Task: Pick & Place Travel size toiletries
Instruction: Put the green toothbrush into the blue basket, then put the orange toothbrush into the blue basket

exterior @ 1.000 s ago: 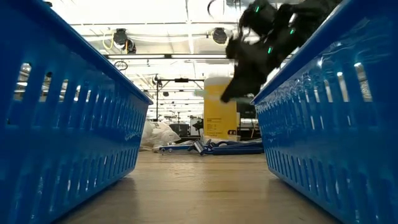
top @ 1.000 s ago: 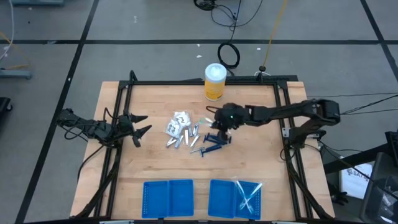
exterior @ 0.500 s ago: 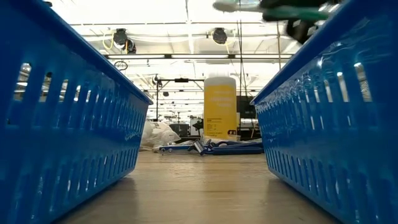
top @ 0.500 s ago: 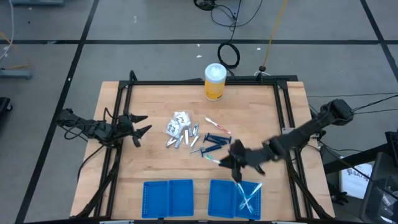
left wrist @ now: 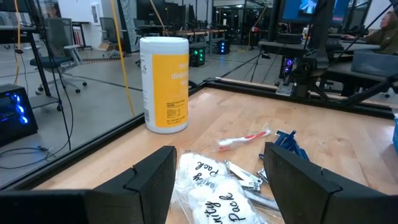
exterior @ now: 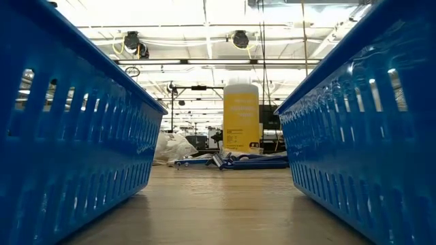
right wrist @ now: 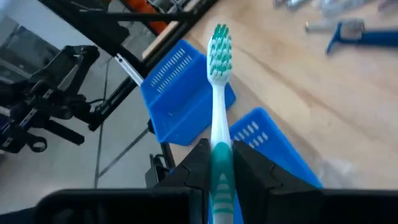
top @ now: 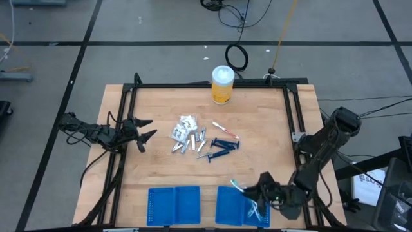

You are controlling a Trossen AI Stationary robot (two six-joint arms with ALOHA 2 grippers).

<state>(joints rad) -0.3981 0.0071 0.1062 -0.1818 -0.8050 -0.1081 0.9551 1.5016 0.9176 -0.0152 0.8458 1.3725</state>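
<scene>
- Toothbrush point(right wrist: 217, 93), white handle and green bristles, pinched in right end effector point(top: 255, 191); its head sticks out past the fingertips.
- Right end effector is above the right blue tray point(top: 225, 205), at its upper edge; clear-wrapped brushes point(top: 257, 205) lie just beside it in that tray.
- Left blue tray point(top: 174, 205) is beyond, further left.
- Remaining toiletries pile point(top: 199, 140) is mid-desk point(top: 161, 167), well apart.
- Yellow canister point(top: 222, 84) is at the far edge.
- Left end effector point(top: 143, 135) is spread, at the desk's left edge.

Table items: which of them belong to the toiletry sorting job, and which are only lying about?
Belong to the job:
- green toothbrush held by the right pincer
- white packets
- silver tubes
- dark blue sticks
- red toothbrush
- two blue trays

Lying about:
- yellow canister
</scene>
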